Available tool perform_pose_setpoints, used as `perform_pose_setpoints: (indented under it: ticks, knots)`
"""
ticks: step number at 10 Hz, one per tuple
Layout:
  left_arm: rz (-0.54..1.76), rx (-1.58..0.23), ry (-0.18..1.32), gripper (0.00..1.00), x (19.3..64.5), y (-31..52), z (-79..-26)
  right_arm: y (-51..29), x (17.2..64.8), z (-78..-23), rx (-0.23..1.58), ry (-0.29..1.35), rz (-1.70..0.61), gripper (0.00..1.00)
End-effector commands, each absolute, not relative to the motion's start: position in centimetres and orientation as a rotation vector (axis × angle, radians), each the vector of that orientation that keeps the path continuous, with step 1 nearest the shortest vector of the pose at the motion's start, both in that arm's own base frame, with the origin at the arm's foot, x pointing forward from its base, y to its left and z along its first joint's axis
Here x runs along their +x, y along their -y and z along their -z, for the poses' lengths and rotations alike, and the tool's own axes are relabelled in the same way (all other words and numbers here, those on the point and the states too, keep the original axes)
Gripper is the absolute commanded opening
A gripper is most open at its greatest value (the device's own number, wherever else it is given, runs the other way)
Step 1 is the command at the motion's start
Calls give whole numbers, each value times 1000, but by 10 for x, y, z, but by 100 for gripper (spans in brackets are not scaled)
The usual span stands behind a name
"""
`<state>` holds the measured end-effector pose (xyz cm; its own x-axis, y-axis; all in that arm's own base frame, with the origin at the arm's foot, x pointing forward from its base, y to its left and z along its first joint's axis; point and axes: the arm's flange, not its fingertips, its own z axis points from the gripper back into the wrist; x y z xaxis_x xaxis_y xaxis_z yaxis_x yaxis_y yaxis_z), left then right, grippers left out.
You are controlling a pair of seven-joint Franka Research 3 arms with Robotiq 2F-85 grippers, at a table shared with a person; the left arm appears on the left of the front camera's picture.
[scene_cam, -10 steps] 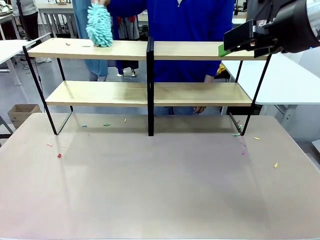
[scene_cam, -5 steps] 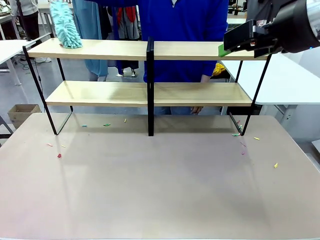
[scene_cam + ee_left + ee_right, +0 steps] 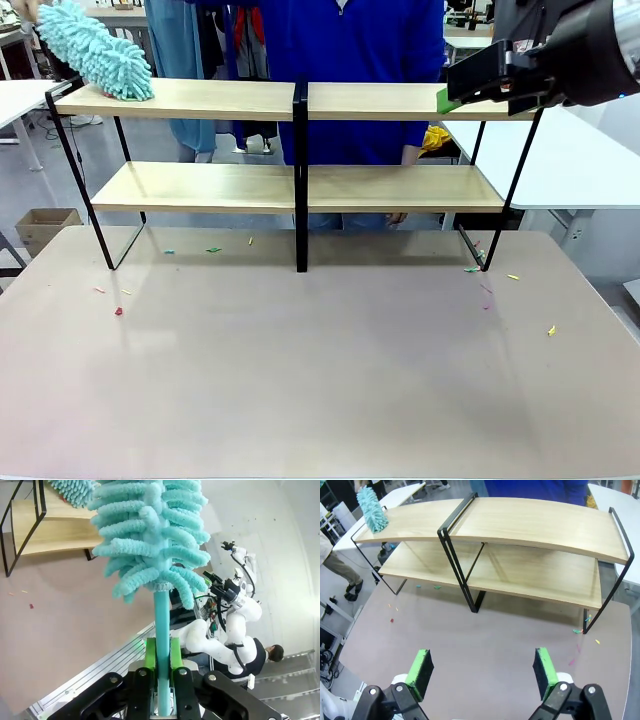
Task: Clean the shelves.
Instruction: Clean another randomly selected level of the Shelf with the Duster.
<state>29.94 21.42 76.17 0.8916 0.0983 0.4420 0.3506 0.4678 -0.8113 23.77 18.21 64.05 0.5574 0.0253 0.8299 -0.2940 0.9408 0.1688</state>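
Two risks at the shelves (image 3: pixel 220 98) on the tabletop (image 3: pixel 320 380): the left gripper (image 3: pixel 162 652), pinching the handle of the duster (image 3: pixel 95 55) whose head is held up clear of them, may let it twist or snag the frame; the right gripper (image 3: pixel 482 667), spread and empty, faces their front.

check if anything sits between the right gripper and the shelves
Nothing visible does. The right gripper, open, faces the shelves with only tabletop and small scraps between. The person's duster rests at the shelves' far left end, away from it.
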Motion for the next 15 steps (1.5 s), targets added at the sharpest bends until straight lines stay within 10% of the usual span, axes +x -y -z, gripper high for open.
perform_pose_setpoints:
  ticks: [1, 10, 15]
  knots:
    - [163, -1094, 479, 12, 297, -213, -764, -182, 238, -641, 305, 967, -190, 100]
    - [487, -1053, 276, 12, 281, -191, -743, -182, 238, -641, 305, 967, -190, 100]
    - [-99, -1241, 770, 12, 207, -373, -708, -182, 238, -641, 305, 967, -190, 100]
